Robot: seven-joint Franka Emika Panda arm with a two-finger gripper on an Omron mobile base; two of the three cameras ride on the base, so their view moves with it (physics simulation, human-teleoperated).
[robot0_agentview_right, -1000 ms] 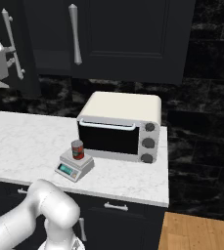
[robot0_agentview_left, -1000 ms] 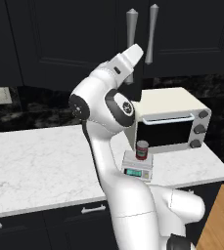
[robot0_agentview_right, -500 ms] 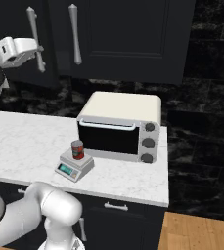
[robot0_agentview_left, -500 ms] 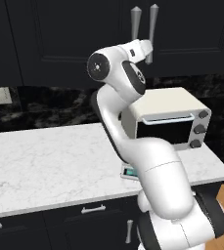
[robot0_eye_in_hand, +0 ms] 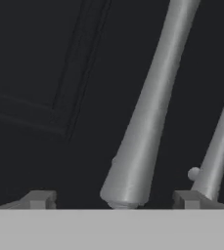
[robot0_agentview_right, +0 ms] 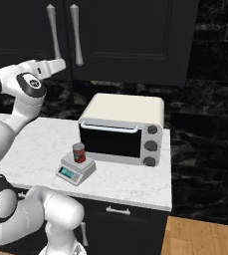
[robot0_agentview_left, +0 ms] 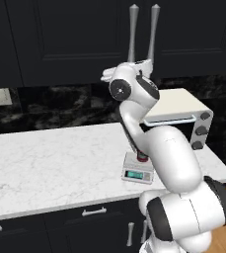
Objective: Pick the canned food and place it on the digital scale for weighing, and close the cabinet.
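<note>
Hand view: two grey fingers [robot0_eye_in_hand: 112, 201] are seen parted and empty, tips rising at the bottom edge, with the lower end of one silver bar handle [robot0_eye_in_hand: 145, 122] lying between them and just ahead. That handle's long axis is set roughly along the line running away from the fingers, leaning a little to one side; a second handle [robot0_eye_in_hand: 220, 151] is recorded just outside the farther tip. Behind both, the black panelled door of the cabinet [robot0_eye_in_hand: 45, 73] is presented face-on. Whether the doors are fully shut cannot be told from this view; in the base views they appear flush. Canned food [robot0_agentview_right: 78, 152]: catalogued upright on the digital scale [robot0_agentview_right: 75, 169], on the bench [robot0_agentview_right: 41, 144], well below the fingers and in front of the toaster oven [robot0_agentview_right: 123, 132]; the weighing step is judged done. Remaining item: the cabinet closing, judged to turn on the fingers being pressed forward against the door beside the handle end, no grasp being required.
</note>
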